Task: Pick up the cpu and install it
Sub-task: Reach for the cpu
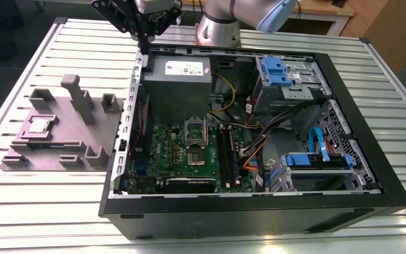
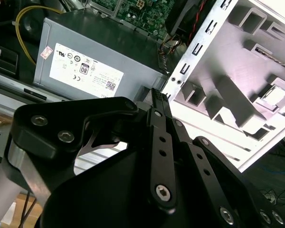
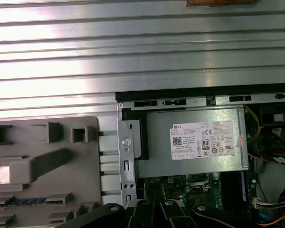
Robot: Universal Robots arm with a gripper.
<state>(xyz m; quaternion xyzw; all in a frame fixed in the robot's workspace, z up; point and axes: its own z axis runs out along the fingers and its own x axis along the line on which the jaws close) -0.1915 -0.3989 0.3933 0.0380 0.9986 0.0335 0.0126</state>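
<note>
A black robot gripper (image 1: 144, 46) hangs with its fingers pressed together, holding nothing, just above the far corner of an open black desktop computer case (image 1: 259, 214) that lies on its side on a ribbed aluminium table (image 1: 40, 211).

Inside the case, directly below that corner, sits a grey metal power supply box (image 1: 178, 79) with a white label. Past it lie a green motherboard (image 1: 166, 153) with a silver rectangular socket frame (image 1: 196, 129), yellow, red and orange cables (image 1: 249, 151), and blue-fronted drive bays (image 1: 274, 67) along the wall on the exterior view's right. The case's perforated steel rim (image 1: 138, 79) stands just beside the fingertips.

Outside the case, on the exterior view's left, a grey-mauve plastic block (image 1: 83, 145) rests close to the case wall, and bare table slats run around it and beyond the case's far wall. The cpu (image 1: 39, 125), a small flat square chip with a silvery top, lies in a recess of this block, outside the case and well apart from the gripper. The block's upright posts (image 1: 76, 92) rise between the chip and the case wall.
</note>
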